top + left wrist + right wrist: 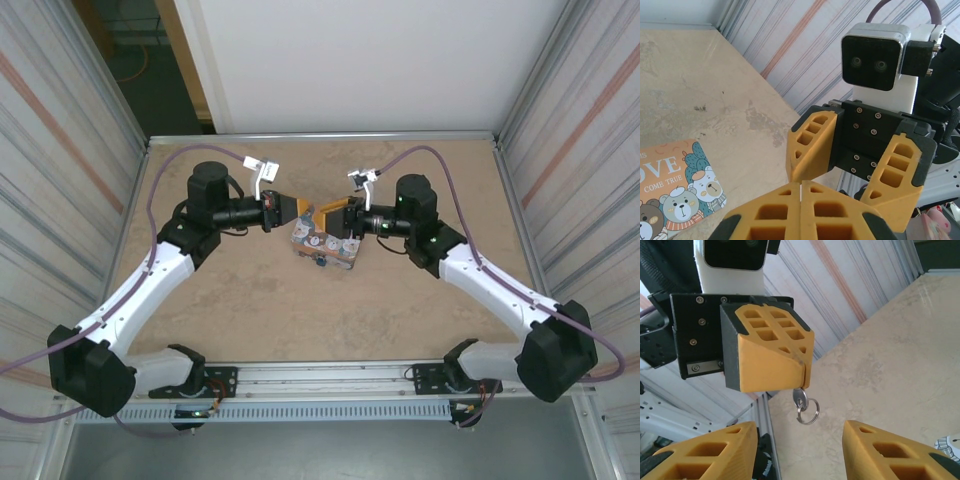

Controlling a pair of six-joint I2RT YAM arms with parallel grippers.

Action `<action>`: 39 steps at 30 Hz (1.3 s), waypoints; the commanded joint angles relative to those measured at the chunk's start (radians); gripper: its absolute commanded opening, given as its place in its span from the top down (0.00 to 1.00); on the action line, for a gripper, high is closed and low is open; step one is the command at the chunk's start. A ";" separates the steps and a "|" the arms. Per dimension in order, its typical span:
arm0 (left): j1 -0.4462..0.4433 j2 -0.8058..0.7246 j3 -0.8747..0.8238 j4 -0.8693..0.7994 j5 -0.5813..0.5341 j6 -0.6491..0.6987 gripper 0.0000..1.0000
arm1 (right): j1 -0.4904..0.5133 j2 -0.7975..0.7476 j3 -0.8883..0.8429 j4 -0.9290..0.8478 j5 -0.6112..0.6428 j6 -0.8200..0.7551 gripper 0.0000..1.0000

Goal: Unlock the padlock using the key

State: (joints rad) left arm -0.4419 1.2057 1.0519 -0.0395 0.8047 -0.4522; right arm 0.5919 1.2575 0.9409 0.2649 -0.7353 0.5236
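Note:
My left gripper [804,382] is shut on the small silver key [800,397]. The key's head and its ring [808,413] hang below the pressed yellow fingers [771,357]. In the left wrist view my left gripper [801,186] shows its two tips pressed together. Facing it, my right gripper [832,182] stands open, its fingers spread either side of the key with nothing between them. From above, the left gripper [300,212] and the right gripper [321,216] meet tip to tip over the table's middle. The padlock hangs on the front of the tin.
An orange "LOVE" tin [325,247] with bear pictures lies on the beige table [250,310] just below the grippers, and its lid [675,192] appears in the left wrist view. Corrugated walls [60,150] close in both sides.

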 commanded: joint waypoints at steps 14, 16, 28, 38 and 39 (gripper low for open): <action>-0.004 -0.012 -0.013 0.040 0.012 -0.014 1.00 | 0.032 0.074 0.063 0.054 -0.025 0.009 0.59; -0.006 -0.012 -0.014 0.042 0.013 -0.012 1.00 | 0.033 0.079 0.068 0.054 -0.028 0.009 0.61; -0.008 -0.012 -0.015 0.043 0.014 -0.008 1.00 | 0.036 0.095 0.086 0.052 -0.029 0.010 0.73; -0.008 -0.011 -0.020 0.044 0.015 -0.009 1.00 | 0.036 0.108 0.099 0.051 -0.037 0.010 0.90; -0.009 -0.011 -0.020 0.046 0.015 -0.008 1.00 | 0.036 0.108 0.099 0.048 -0.038 0.009 0.94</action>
State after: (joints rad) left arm -0.4450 1.2057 1.0420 -0.0162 0.8032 -0.4526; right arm 0.6224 1.3556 1.0042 0.2916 -0.7586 0.5259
